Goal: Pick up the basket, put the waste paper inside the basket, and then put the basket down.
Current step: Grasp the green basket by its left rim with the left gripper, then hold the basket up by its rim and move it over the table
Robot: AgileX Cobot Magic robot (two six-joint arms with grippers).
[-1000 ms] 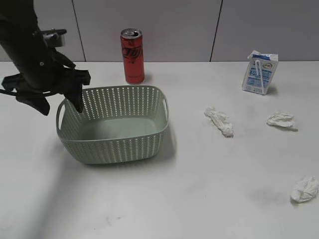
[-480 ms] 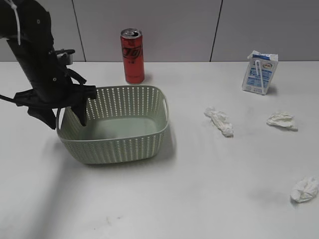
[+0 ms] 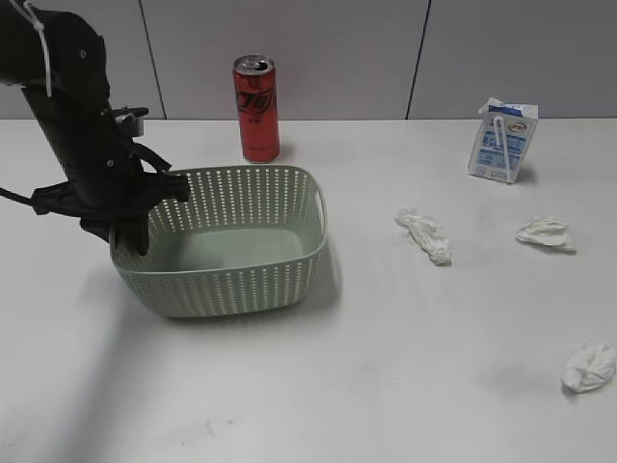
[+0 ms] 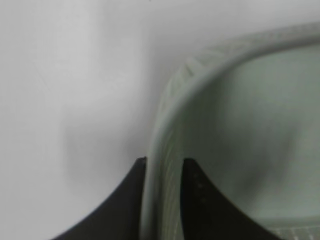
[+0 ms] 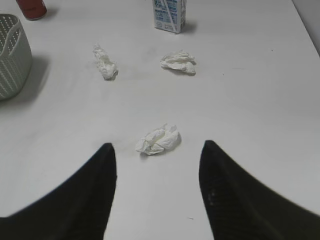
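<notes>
The pale green basket (image 3: 241,285) stands on the white table left of centre. My left gripper (image 3: 130,236) is down over its left rim. In the left wrist view the two fingers straddle the basket rim (image 4: 172,105), one outside and one inside, and the left gripper (image 4: 164,162) is closing on the basket. Three waste paper wads lie to the right: one near the middle (image 3: 424,234), one far right (image 3: 545,232), one front right (image 3: 588,367). My right gripper (image 5: 157,145) is open and empty, well above the table in front of the nearest wad (image 5: 158,140); it is out of the exterior view.
A red drink can (image 3: 256,108) stands behind the basket. A blue-and-white carton (image 3: 503,141) stands at the back right. In the right wrist view the basket's corner (image 5: 12,55) shows at the far left, with two more wads (image 5: 105,63) (image 5: 178,61) ahead.
My left arm has come down and slightly right, bringing its gripper from above the basket's left rim onto the rim. The basket and the paper wads have not moved.
</notes>
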